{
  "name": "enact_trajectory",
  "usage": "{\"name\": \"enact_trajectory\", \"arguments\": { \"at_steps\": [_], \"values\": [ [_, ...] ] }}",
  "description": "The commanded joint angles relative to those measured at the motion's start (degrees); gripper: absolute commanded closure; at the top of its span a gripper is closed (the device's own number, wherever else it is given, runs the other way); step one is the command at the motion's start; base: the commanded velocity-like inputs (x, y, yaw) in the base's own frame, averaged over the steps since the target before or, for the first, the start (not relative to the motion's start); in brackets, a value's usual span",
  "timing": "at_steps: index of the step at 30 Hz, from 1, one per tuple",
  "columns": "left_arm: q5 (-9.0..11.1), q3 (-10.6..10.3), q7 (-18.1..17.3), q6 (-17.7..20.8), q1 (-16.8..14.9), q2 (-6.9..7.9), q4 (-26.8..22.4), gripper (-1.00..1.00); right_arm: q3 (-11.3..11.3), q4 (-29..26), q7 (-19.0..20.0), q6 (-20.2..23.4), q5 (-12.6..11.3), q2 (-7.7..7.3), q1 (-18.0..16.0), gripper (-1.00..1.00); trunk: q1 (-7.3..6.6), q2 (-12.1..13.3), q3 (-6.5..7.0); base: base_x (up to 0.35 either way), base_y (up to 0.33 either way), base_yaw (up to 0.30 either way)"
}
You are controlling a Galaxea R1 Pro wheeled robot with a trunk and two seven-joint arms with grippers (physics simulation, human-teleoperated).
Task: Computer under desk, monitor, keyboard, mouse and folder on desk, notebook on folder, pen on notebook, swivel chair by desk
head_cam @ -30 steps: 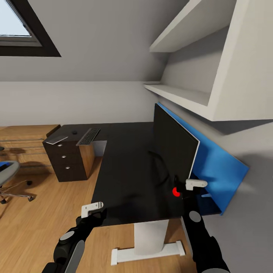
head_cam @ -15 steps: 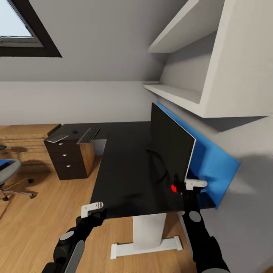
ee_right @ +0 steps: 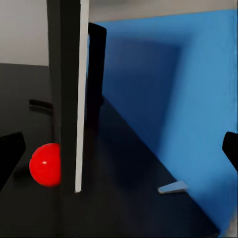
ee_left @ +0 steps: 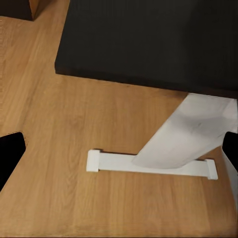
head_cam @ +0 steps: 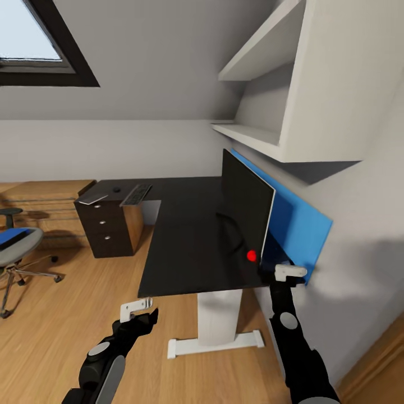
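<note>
Head view: the black L-shaped bench (head_cam: 191, 247) is standing on wood floor (head_cam: 50, 331) under a sloped ceiling. The monitor (head_cam: 245, 210) is sitting edge-on at 1 o'clock, its long axis running toward 12, against a blue panel (head_cam: 294, 227). The keyboard (head_cam: 136, 194) is lying at 11 o'clock (far end). The swivel chair (head_cam: 17, 247) is standing well apart at 9.

Left wrist view: the left end effector (ee_left: 119, 148) is hovering spread over floor beside the bench's white foot (ee_left: 153, 166).

Right wrist view: the right end effector (ee_right: 119, 148) is gaping wide at the monitor's edge; a red ball (ee_right: 45, 164) is sitting beside it.
</note>
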Motion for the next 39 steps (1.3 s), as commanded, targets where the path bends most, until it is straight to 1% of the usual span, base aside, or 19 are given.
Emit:
{"name": "enact_trajectory", "arguments": {
  "at_steps": [1, 13, 17, 20, 26, 30, 31, 33, 34, 36, 37, 39],
  "values": [
    [0.6, -0.1, 0.5, 0.2, 0.0, 0.01, -0.1, -1.0, -0.1, 0.0, -0.2, -0.1, 0.6, 0.06, 0.0, -1.0, -0.03, 0.0, -0.06, -0.335, 0.05, 0.0],
    [0.6, -0.1, 0.5, 0.2, 0.0, 0.05, -0.1, -1.0, 0.1, 0.6, -0.1, -0.1, 0.6, 0.12, 0.0, -1.0, -0.03, 0.0, -0.06, -0.334, 0.113, 0.0],
    [0.7, 0.0, 0.6, 0.3, 0.0, 0.07, 0.4, -1.0, 0.3, 2.3, -0.1, -0.2, 0.6, 0.12, 0.0, -1.0, -0.03, 0.0, -0.06, -0.317, 0.171, 0.0],
    [0.7, 0.0, 0.7, 0.3, 0.0, 0.06, 1.7, -1.0, 0.3, 3.3, 0.0, -0.3, 0.6, 0.12, 0.0, -1.0, -0.03, 0.0, -0.06, -0.277, 0.212, 0.0],
    [0.6, 0.1, 0.8, 0.4, 0.0, 0.01, 3.4, -1.0, 0.5, 6.4, 0.0, -1.2, 0.6, 0.12, 0.0, -1.0, -0.03, 0.0, -0.06, -0.158, 0.28, 0.0],
    [0.7, 0.3, 0.7, 0.3, 0.0, 0.15, 5.2, -1.0, 1.0, 10.9, 0.0, -1.3, 0.6, 0.12, -0.1, -1.0, -0.03, 0.0, -0.06, -0.09, 0.309, 0.0],
    [0.7, 0.4, 0.6, 0.2, 0.0, 0.25, 7.3, -1.0, 1.5, 13.4, 0.0, -1.1, 0.5, 0.12, -0.2, -1.0, -0.03, 0.0, -0.06, -0.079, 0.313, 0.0],
    [0.7, 0.6, 0.6, 0.1, 0.0, 0.35, 10.0, -1.0, 2.1, 16.3, 0.0, -0.8, 0.6, 0.12, -0.3, -1.0, -0.03, 0.0, -0.06, -0.068, 0.314, 0.0],
    [0.7, 0.9, 0.6, 0.0, 0.0, 0.46, 13.1, -1.0, 2.4, 19.7, 0.0, -0.5, 0.5, 0.12, -0.5, -1.0, -0.03, 0.0, -0.06, -0.04, 0.295, 0.0],
    [0.6, 1.4, 0.5, -0.3, 0.0, 0.75, 16.5, -1.0, 2.7, 23.5, 0.1, -0.2, 0.5, 0.12, -0.8, -1.0, -0.03, 0.0, -0.06, -0.029, 0.232, 0.0],
    [0.6, 1.8, 0.5, -1.1, 0.0, 1.18, 19.7, -1.0, 2.8, 27.7, 0.1, 0.0, 0.5, 0.12, -1.1, -1.0, -0.03, 0.0, -0.06, -0.017, 0.132, 0.0],
    [0.5, 1.9, 0.5, -2.8, 0.0, 1.48, 22.4, -1.0, 3.0, 32.1, 0.1, 0.1, 0.4, 0.12, -1.3, -1.0, -0.03, 0.0, -0.06, -0.012, 0.095, 0.0]
  ]
}}
